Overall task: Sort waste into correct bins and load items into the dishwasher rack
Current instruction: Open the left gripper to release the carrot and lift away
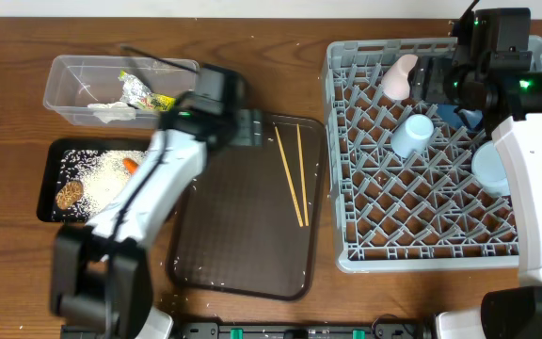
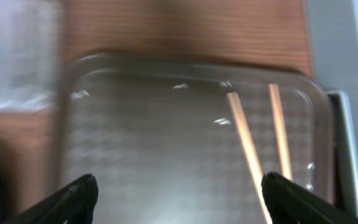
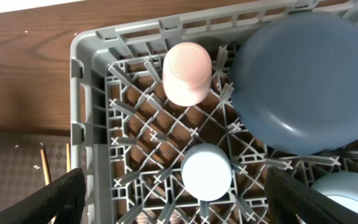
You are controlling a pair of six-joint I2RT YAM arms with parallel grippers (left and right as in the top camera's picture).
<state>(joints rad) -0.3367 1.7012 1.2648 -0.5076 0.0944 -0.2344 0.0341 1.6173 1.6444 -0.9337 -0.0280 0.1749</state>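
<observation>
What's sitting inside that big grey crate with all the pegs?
Inside the grey rack: a pink cup, a light-blue cup, a big blue bowl and a small light-blue bowl. The right arm covers part of the rack from above.

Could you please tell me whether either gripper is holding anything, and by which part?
Nothing is held. The left gripper stands open and empty above the brown tray, the right gripper open and empty above the dishwasher rack.
</observation>
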